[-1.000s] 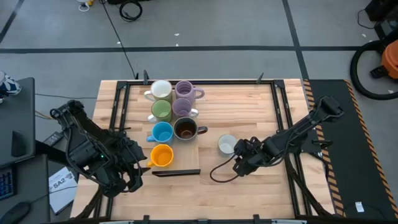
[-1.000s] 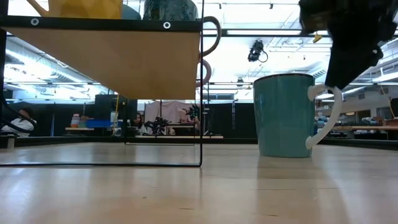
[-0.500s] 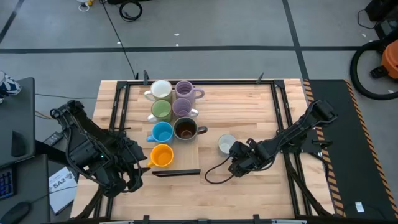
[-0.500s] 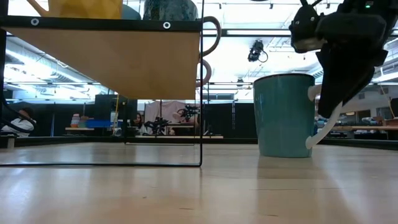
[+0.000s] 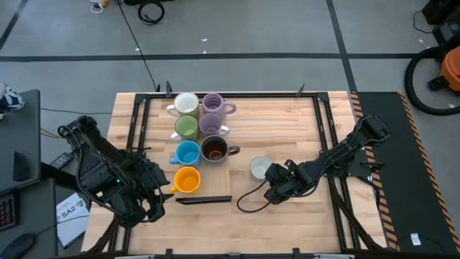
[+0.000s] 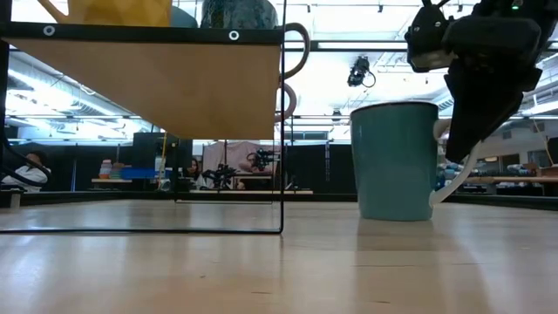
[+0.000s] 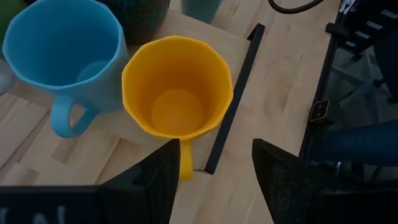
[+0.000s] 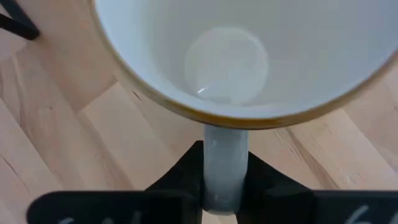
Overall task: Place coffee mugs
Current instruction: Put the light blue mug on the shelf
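A teal mug with a white inside stands upright on its base on the wooden table, right of centre. My right gripper is shut on its handle. Several other coffee mugs stand on a raised board at the left: white, two lavender, green, blue, dark brown and yellow. My left gripper stands open just near of the yellow mug's handle. My right gripper pinches the teal mug's white handle between its two fingers, which lie across the handle's loop. It comes slanting down from the table's right side. The mug stands upright with its base on the table.
A black bar runs along the near edge of the raised board. A black cable loops in the air beside my right arm. Black frame rails run along the table's sides.
My right gripper has come down and toward the table's left onto the teal mug's handle. The mug has then slid a little toward the left, still upright on the table.
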You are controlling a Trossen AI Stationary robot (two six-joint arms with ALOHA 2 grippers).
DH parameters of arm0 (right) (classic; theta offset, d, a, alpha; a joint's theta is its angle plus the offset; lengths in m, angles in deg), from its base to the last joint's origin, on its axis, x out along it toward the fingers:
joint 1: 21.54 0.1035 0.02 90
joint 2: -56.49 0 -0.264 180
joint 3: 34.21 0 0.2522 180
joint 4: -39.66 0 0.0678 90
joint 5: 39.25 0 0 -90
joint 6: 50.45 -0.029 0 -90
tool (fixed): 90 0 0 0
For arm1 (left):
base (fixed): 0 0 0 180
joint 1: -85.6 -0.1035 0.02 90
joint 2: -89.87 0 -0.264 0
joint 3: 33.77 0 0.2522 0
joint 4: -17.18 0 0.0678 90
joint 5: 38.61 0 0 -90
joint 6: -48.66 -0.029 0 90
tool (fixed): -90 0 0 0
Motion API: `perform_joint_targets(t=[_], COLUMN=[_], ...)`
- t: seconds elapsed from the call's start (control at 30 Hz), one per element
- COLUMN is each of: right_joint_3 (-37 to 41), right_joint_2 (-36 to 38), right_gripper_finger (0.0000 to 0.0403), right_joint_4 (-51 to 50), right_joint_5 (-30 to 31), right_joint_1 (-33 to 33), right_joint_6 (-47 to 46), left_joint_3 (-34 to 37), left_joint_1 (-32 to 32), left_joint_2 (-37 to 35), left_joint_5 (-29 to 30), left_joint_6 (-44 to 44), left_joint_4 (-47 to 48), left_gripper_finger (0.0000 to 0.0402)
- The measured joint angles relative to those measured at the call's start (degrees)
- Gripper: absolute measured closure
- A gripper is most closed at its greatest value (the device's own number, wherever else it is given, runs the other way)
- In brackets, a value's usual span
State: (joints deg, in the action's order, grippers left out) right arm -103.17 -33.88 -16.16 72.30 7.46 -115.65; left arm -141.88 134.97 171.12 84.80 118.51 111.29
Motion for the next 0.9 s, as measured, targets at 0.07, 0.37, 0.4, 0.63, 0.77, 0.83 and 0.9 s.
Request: perform_joint_targets(t=[0.07,0.37,0.4,0.63,0.77,0.83,0.9], right_joint_3=[0.0,0.0,0.0,-0.2,-2.3,-4.1,-5.9], right_joint_2=[0.0,0.0,0.0,0.3,1.0,1.2,1.2], right_gripper_finger=[0.0346,0.0342,0.0343,0.0346,0.0346,0.0347,0.0347], right_joint_4=[0.0,0.0,0.0,-0.2,-1.6,-3.0,-4.4], right_joint_5=[0.0,-0.9,-1.2,-2.2,-2.8,-2.8,-2.8], right_joint_1=[0.0,0.0,0.1,1.3,2.2,2.6,2.8], right_joint_6=[1.1,2.3,2.4,3.5,4.6,5.6,6.8], left_joint_3=[0.0,0.0,0.0,0.0,0.0,0.0,0.0], left_joint_1=[0.0,0.0,0.0,0.0,0.0,0.0,0.0], left_joint_2=[0.0,0.0,0.0,0.0,0.0,0.0,0.0], left_joint_5=[0.0,0.0,0.0,0.0,0.0,0.0,0.0], left_joint_6=[0.0,0.0,0.0,0.0,0.0,0.0,0.0], left_joint_4=[0.0,0.0,0.0,0.0,0.0,0.0,0.0], left_gripper_finger=[0.0195,0.0195,0.0195,0.0195,0.0195,0.0195,0.0195])
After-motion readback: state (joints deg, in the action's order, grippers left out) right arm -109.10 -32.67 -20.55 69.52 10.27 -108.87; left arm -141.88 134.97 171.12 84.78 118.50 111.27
